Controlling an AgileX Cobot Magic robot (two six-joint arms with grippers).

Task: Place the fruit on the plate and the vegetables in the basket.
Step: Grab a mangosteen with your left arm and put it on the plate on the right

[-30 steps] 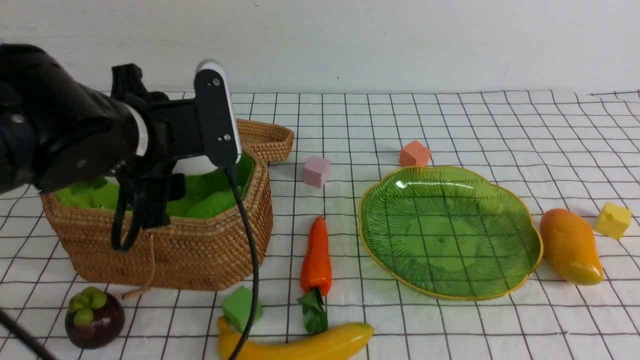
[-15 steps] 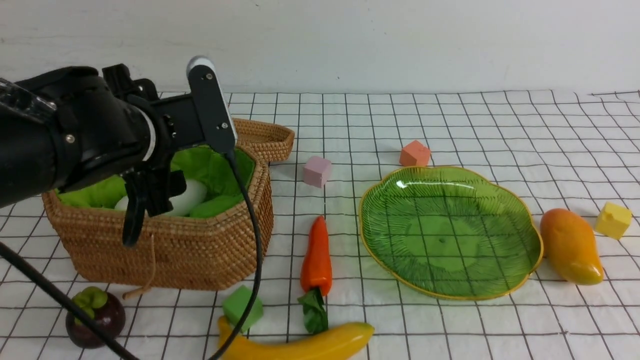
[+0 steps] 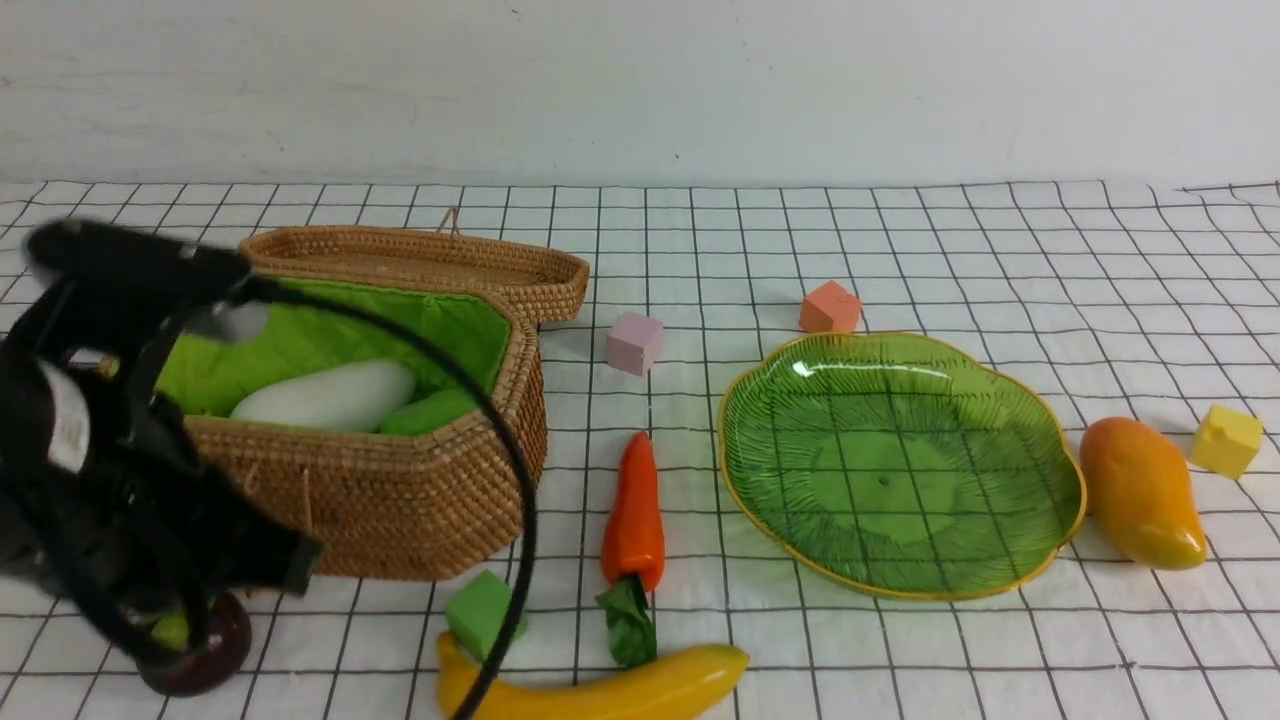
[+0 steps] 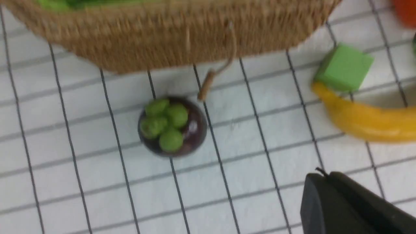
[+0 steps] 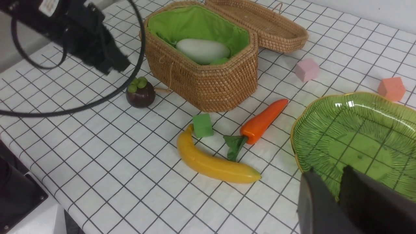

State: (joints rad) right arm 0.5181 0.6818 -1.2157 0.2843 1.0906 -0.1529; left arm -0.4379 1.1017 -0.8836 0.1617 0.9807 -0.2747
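Observation:
The basket (image 3: 400, 500) stands at the left with the white vegetable (image 3: 325, 395) and the light-green cucumber (image 3: 430, 410) inside. The carrot (image 3: 633, 510) lies between the basket and the empty plate (image 3: 900, 470). The banana (image 3: 600, 685) lies at the front edge and the mango (image 3: 1140, 490) to the right of the plate. The mangosteen (image 3: 215, 650) sits in front of the basket, half hidden by my blurred left arm. My left gripper (image 4: 320, 175) is shut and empty, above the cloth near the mangosteen (image 4: 172, 126). My right gripper (image 5: 339, 172) is part open and empty over the plate's (image 5: 357, 130) near rim.
A green cube (image 3: 480, 612) touches the banana's stem end. A pink cube (image 3: 632, 342), an orange cube (image 3: 828, 306) and a yellow cube (image 3: 1227, 438) lie around the plate. The basket's lid (image 3: 430, 260) lies open behind it. The left arm's cable (image 3: 520, 500) loops past the basket's front.
My left arm has swung from over the basket down to the front left, above the mangosteen. The white vegetable now shows lying in the basket.

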